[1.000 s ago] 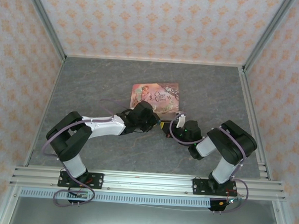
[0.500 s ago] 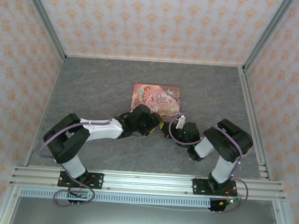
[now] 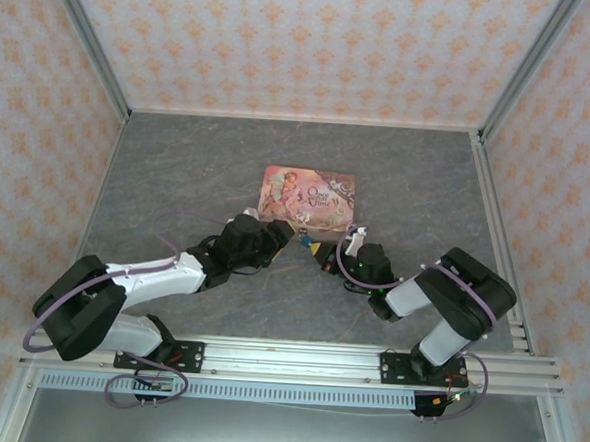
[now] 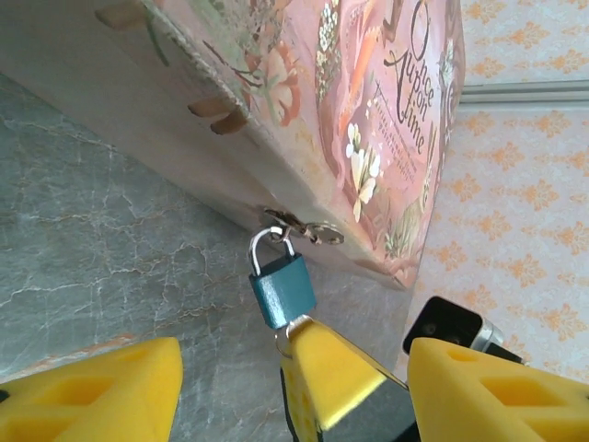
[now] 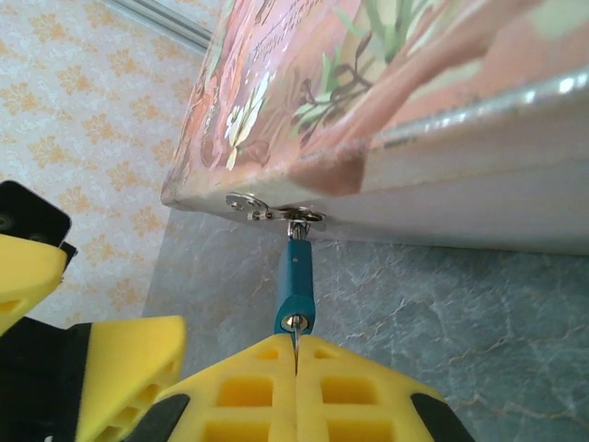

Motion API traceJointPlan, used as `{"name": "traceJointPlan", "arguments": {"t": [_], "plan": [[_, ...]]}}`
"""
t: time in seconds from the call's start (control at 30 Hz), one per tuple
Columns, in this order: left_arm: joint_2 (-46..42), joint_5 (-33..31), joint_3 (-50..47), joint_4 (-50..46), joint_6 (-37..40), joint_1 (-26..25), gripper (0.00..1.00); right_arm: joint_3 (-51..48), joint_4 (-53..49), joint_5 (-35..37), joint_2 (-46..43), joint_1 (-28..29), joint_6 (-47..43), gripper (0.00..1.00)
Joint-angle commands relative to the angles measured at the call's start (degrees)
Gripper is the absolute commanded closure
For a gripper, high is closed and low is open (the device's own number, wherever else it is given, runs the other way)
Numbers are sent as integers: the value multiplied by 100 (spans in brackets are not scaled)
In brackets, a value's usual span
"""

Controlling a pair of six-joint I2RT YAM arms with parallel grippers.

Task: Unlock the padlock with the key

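My right claw (image 5: 295,357) is clenched, its two yellow pads pressed flat together on the thin blade of the key (image 5: 296,339), and the tip of that blade sits in the keyhole right at my fingertips. The padlock (image 5: 295,285), small and teal, hangs just ahead of the claw. Its shackle (image 4: 267,244) is shut and threaded through the metal hasp (image 5: 276,212) a little further on. Beyond the hasp rises the pink illustrated tin (image 5: 414,110), resting on the grey counter (image 5: 442,322). The lid is down and fastened by that hasp, so I cannot see whether anything is inside. My left claw (image 4: 294,391) is released, its fingers (image 4: 92,396) spread wide and grasping nothing; it sits close beside my right claw, with the padlock just ahead of its open gap but not between its pads. I judge that I am at the turning step: the key looks seated, and the lock is not yet open. The next move calls for a clean twist of my right wrist along the key's own line. Since the padlock dangles freely, I expect it to spin with the key unless my left claw closes on its body first
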Motion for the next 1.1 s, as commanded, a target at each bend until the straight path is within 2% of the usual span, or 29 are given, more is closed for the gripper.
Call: {"name": "traceJointPlan", "arguments": {"t": [0.0,0.2,0.57,0.83,1.07], "plan": [[169,-74,-146,795,-60,22,35,259,-672,134,-367,87,303,100],[616,38,-145,1322,-449,-43,38,343,-954,127,-511,93,702,100],[1269,109,42,1408,-1157,-307,46,408,-989,106,-529,94,974,100],[1529,-22,146,1546,-1310,-338,56,417,-1054,69,-521,97,983,100],[1586,-101,239,1576,-1355,-338,56,436,-1073,54,-521,107,999,100]]}}
